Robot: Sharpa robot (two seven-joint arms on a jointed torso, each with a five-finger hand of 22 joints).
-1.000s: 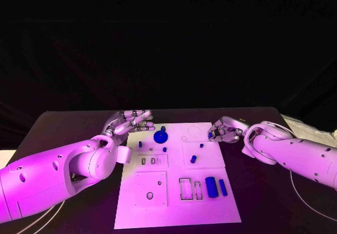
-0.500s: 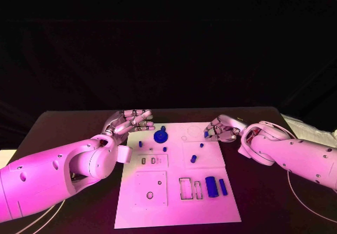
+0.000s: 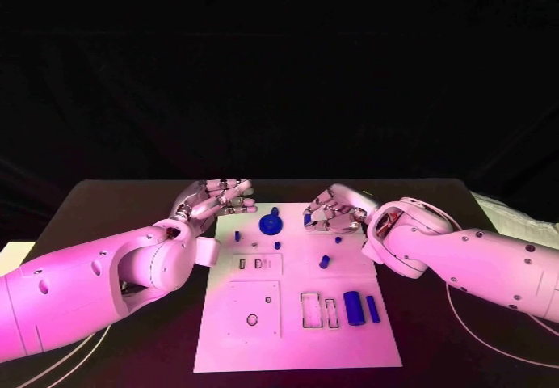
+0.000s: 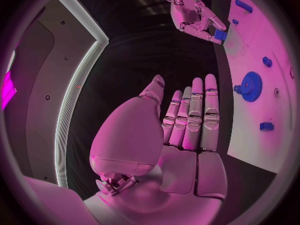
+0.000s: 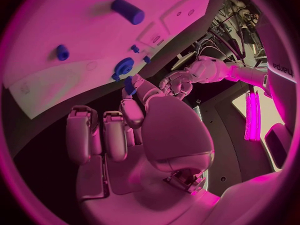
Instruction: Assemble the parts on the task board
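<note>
Part (image 3: 308, 218), small and blue: pinched in my right hand (image 3: 329, 212) over the far edge of the task board (image 3: 297, 323), carried toward a seat, I judge. Left hand (image 3: 218, 198): fingers straight, holding nothing, beside the board. Gear (image 3: 271, 224): on the board.

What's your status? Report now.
Right hand pinches small blue part over task board. Left hand open beside board. Gear seated; nothing blocking.

Rounded white arms, screw-dotted, ending in silver segmented hands.
</note>
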